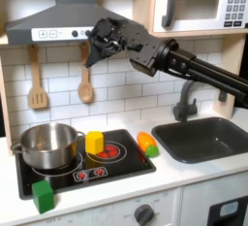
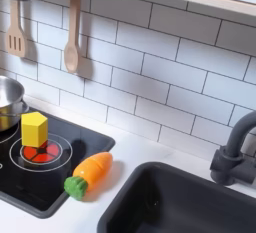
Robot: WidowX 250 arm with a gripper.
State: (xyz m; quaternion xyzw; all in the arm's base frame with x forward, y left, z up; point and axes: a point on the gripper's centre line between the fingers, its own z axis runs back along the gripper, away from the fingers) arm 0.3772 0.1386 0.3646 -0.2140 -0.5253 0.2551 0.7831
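My black gripper [image 1: 101,42] hangs high with jaws apart and empty, just beside the hanging wooden spoon [image 1: 85,82]. I think a careless swing could knock that spoon off the wall.

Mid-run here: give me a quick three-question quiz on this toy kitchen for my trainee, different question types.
1. True or false: the gripper is raised in front of the range hood, holding nothing.
2. Which thing lies nearest the sink? A) carrot B) yellow block C) green block
3. Fill in: the pot stands on the stove at the first exterior view's ____ side.

Key: 1 true; 2 A; 3 left.
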